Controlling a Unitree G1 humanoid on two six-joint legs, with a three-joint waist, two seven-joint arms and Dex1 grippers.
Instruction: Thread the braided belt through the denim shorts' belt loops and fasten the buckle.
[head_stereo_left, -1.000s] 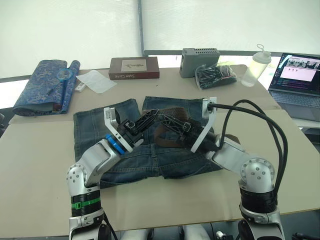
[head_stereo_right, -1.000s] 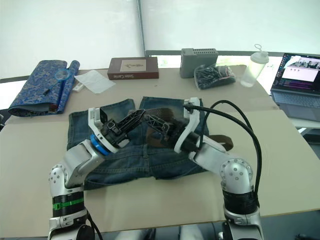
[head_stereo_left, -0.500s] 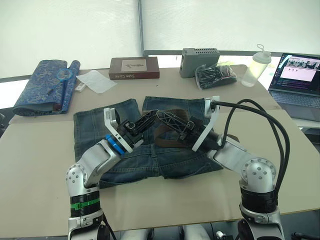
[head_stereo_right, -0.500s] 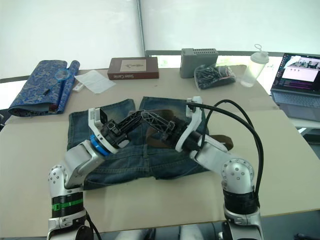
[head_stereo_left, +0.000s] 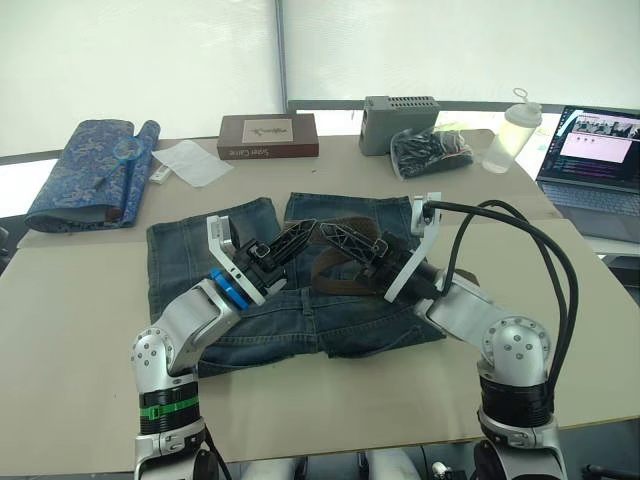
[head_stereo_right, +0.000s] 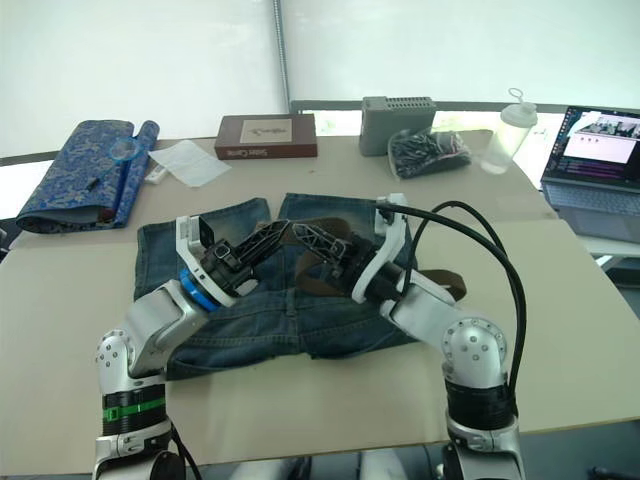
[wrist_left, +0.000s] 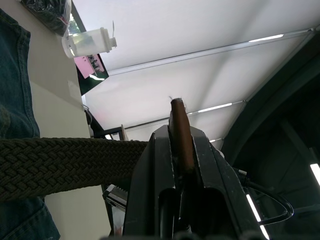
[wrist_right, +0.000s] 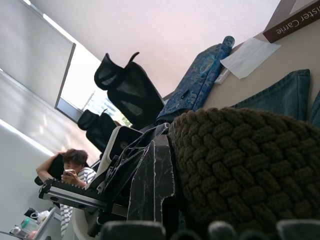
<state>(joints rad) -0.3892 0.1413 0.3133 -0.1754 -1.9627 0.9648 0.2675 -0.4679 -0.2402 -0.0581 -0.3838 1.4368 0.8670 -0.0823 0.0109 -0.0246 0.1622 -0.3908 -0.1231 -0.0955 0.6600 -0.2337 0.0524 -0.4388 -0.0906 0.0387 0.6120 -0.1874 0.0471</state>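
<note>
Now both jaws clamped on the braided belt (head_stereo_left: 335, 262), raised over denim shorts (head_stereo_left: 200, 250).

Head stereo looks down; wrists look close-up

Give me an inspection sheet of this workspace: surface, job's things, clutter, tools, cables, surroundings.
Surface: beige table, bare along its near edge.
Job's things: denim shorts lie flat at the centre; braided belt loops over them, one end trailing to the right; buckle and belt loops too small to tell.
Clutter: blue patterned rolled cloth, paper sheet, brown book, grey box, black bag, bottle, laptop.
Tools: left tool shut on the belt's end; right tool over the shorts, against the belt, grip unclear.
Cables: black cables arch over the right arm.
Surroundings: white blinds; person seated beyond office chair.
</note>
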